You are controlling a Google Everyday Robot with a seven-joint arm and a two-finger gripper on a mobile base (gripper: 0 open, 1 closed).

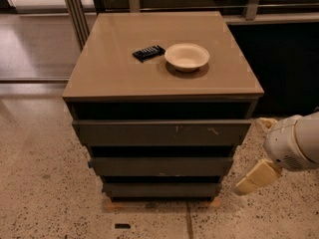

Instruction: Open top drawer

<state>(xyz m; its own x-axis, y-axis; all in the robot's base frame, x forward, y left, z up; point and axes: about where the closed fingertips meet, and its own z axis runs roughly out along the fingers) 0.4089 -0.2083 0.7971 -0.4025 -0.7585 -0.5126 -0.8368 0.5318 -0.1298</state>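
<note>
Right of top drawer (pixel 160 132), gripper (pixel 260 152).

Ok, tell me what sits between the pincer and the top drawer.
Nothing loose: in the camera view, only speckled floor and the middle drawer, at its right end, separate the pincer, low at right, from the top drawer.

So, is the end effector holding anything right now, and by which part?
Nothing is held. The end effector hangs low to the right of the cabinet, apart from the top drawer.
</note>
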